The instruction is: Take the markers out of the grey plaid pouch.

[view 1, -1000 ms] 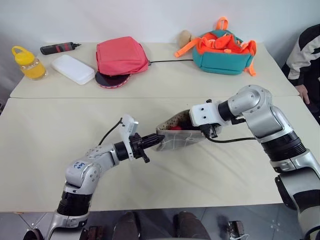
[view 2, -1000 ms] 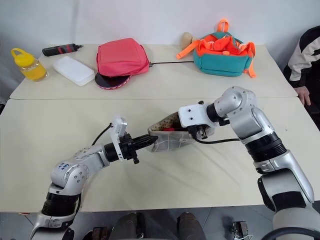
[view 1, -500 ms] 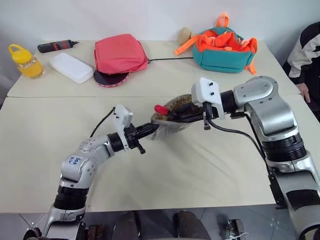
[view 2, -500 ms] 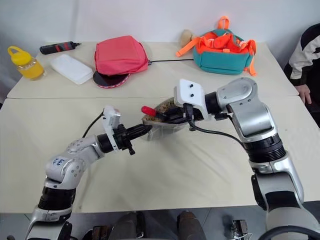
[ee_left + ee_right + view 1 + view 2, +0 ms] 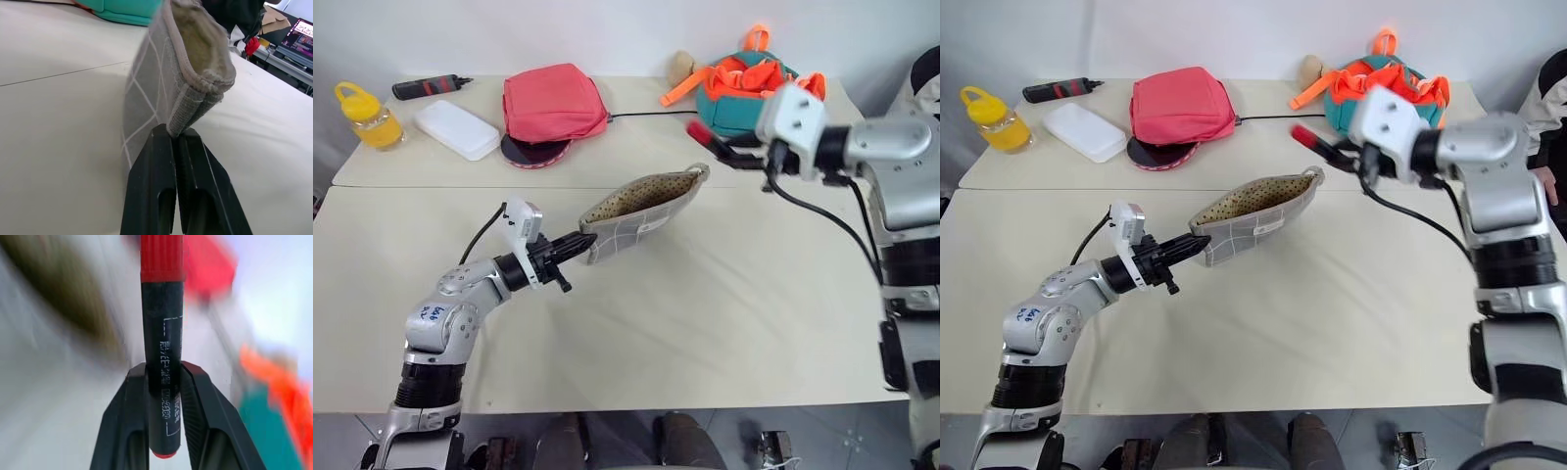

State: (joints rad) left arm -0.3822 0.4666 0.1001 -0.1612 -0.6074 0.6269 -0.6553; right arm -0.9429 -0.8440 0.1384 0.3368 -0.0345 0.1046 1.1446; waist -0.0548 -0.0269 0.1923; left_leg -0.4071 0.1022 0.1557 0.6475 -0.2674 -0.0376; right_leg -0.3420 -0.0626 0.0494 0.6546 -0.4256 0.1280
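Pouch [image 5: 636,217] hangs above the middle of the counter [image 5: 705,323], lifted clear of it, its mouth gaping upward so the beige dotted lining shows, its near-left corner pinched in the left gripper [image 5: 576,244], whose fingers are pressed together on the fabric. Going left to right along the far side of the counter: a yellow bottle [image 5: 367,119] at the far left, a black cylinder [image 5: 429,88] with a red band behind it, a white box [image 5: 456,130], then a pink-red bag [image 5: 552,103] lying partly over a dark round disc [image 5: 534,151]. A thin black cable [image 5: 641,115] runs right from the bag toward the teal-and-orange backpack [image 5: 744,93] at the far right. In front of the backpack, above and to the right of the pouch and well apart from it, the right gripper [image 5: 724,149] is clamped around the dark body of a red-ended marker [image 5: 701,134], the red cap pointing left. A person's sleeve [image 5: 928,73] shows at the right edge.
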